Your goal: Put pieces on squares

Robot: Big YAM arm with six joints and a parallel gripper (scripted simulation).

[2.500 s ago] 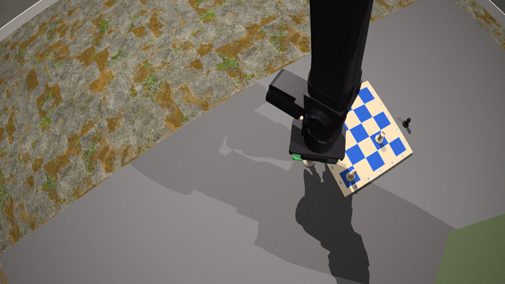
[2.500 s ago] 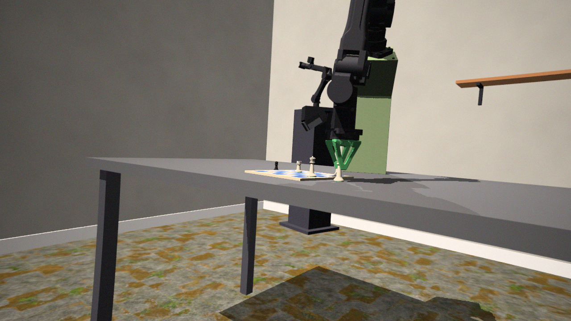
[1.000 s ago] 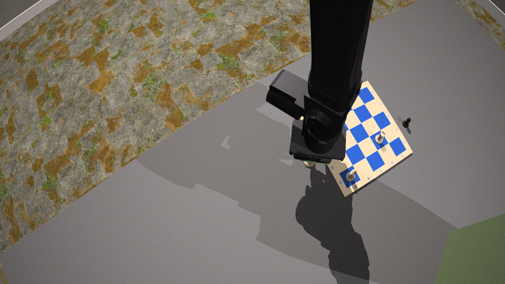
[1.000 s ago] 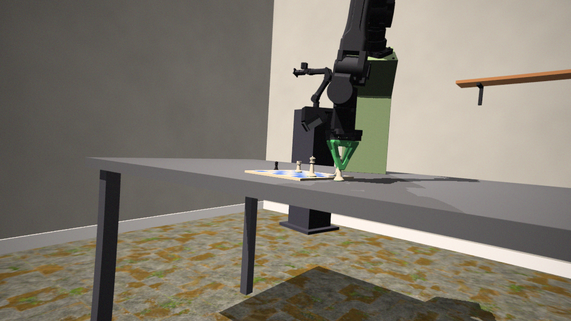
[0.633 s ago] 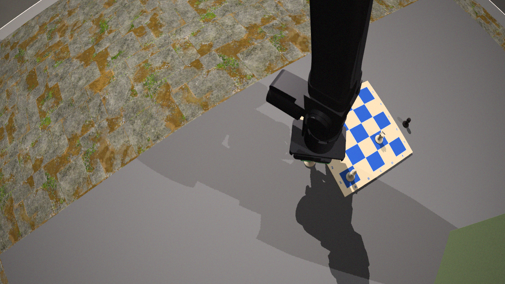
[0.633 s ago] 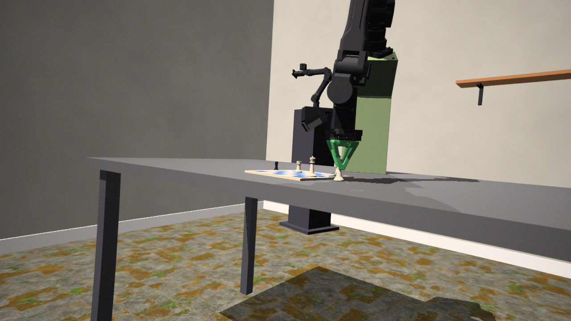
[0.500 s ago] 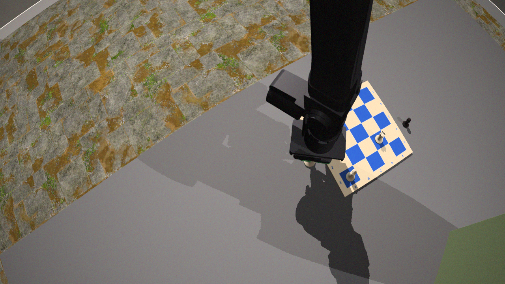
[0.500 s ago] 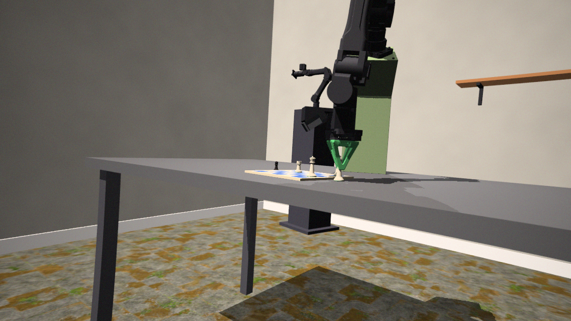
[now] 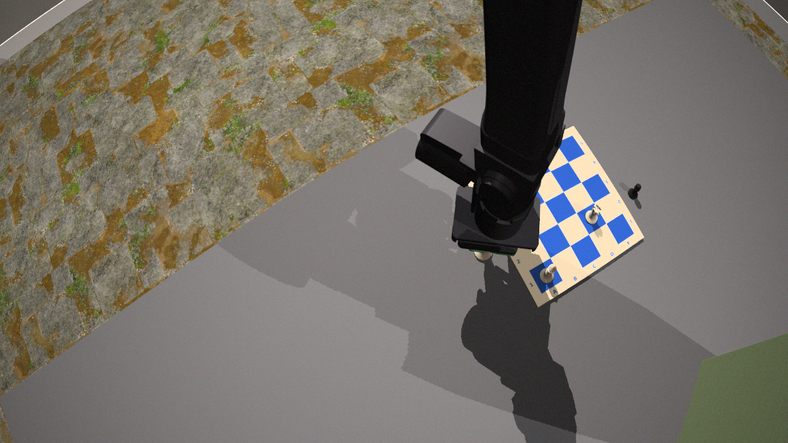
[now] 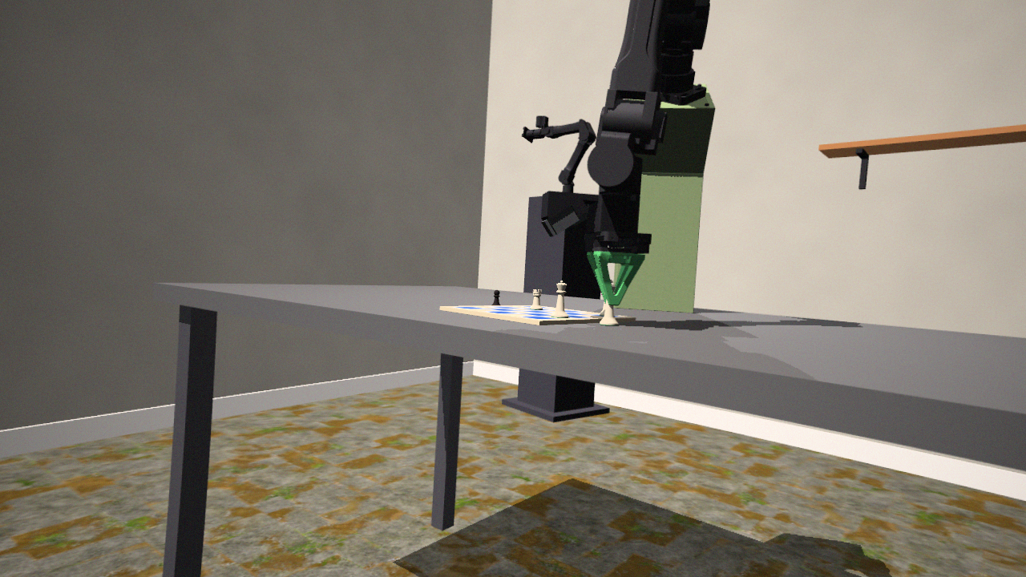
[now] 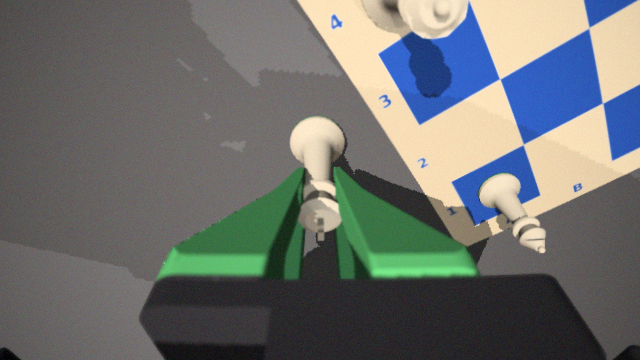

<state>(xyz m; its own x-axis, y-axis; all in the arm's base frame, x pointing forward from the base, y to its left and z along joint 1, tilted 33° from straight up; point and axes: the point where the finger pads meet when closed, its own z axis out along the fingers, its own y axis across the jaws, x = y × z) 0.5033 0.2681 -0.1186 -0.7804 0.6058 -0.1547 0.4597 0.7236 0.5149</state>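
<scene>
The white king (image 11: 317, 165) stands on the grey table just left of the board (image 11: 505, 95), level with the digits 2 and 3. My gripper (image 11: 319, 180) is shut on its upper part, below the head. In the side view the green fingers (image 10: 610, 295) come down on the king (image 10: 608, 314), whose base is at table level. From above, only the king's base (image 9: 483, 254) shows under the wrist. The black pawn (image 9: 634, 191) stands on the table beyond the board's far side. A white piece (image 11: 425, 10) near the digit 4 is cut off by the frame.
A white bishop (image 11: 505, 197) stands on A1, close to my right finger. A white crowned piece (image 9: 593, 213) stands on a blue square near the D column. The arm hides the board's upper left part from above. A green box stands on the table.
</scene>
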